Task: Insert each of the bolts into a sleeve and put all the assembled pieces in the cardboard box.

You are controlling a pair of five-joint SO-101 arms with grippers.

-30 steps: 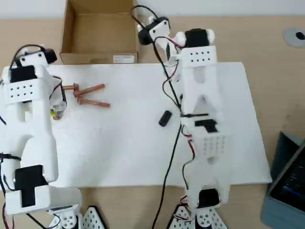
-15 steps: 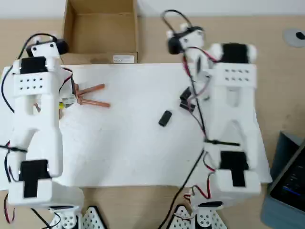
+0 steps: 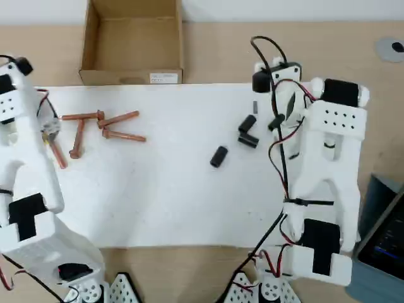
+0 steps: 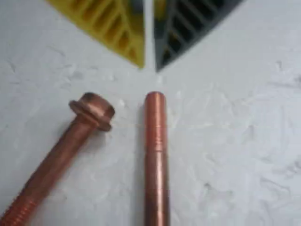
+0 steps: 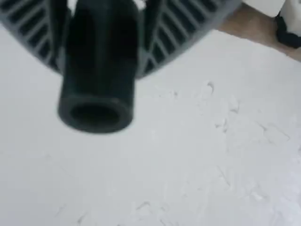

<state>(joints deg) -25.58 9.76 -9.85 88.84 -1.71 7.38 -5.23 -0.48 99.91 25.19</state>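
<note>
Pale wooden desk (image 3: 353, 57) is carrying a white foam mat (image 3: 177, 202), and the open brown cardboard box (image 3: 126, 77) is standing against the mat's far edge.

Finding 1. Five copper-coloured flanged bolts (image 3: 118, 118) are lying loose on the mat just in front of the box, toward the arm bases. The left tool (image 4: 149, 52) is hanging directly over them, its yellow and black jaws drawn almost together with only a thin slit between, and it is gripping nothing.

Finding 2. One long copper bolt (image 4: 155, 155) is lying with its plain end pointing at that slit, its long axis in line with the tool. A second copper bolt (image 4: 66, 150) is lying just beside it at a slant, flanged head toward the tool.

Finding 3. The right tool (image 5: 101, 42) is clamping a short black cylindrical sleeve (image 5: 96, 101), whose open bore is facing away from the tool. Three loose black sleeves (image 3: 218, 156) are resting on the mat well to the right of the box.

Judgement: the held sleeve and the bolts are sitting well apart. The left arm is by far the nearer to the bolts, so that gap is governing the coming move.

Limits: the in-line bolt's head is being cut off by the left wrist view's edge. In the high view the right tool's fingertips are lying among cables. A small grey piece (image 3: 255, 106) near the loose sleeves is too small to identify.
</note>
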